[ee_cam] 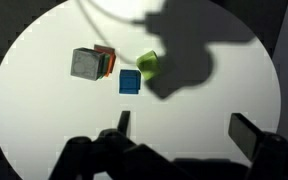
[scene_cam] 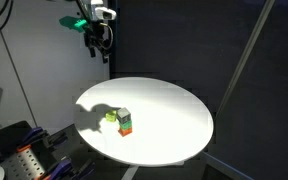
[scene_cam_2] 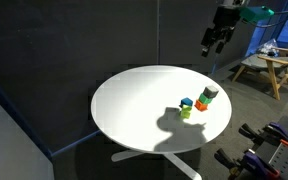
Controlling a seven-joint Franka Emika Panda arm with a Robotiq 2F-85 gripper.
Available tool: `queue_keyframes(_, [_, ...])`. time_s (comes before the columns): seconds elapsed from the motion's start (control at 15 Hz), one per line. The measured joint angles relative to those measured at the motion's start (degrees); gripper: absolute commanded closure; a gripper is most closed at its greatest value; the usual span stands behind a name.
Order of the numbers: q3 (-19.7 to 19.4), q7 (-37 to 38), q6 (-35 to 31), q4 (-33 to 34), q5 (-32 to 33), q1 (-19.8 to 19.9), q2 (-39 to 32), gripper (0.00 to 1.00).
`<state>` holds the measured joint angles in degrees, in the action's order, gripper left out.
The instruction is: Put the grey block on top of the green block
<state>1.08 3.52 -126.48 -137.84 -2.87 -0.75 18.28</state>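
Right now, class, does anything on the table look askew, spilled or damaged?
Nothing stands out. The grey block sits atop the green block; blue cube and yellow-green cube rest on the table beside them. The hand hangs open above.

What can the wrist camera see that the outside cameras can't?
Only the wrist view: the blocks' tops from straight above, and the open gripper at the bottom edge. Only the exterior views: the gripper hanging high above the table, and the stack from the side, with the grey block on the green block. Both: the round white table, the grey block, the yellow-green block.
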Motion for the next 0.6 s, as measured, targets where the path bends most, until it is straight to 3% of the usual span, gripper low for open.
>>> queue_keyframes(0.6, [-0.03, -1.29, 10.89, -0.01, 0.15, -0.03, 6.27, 0.00])
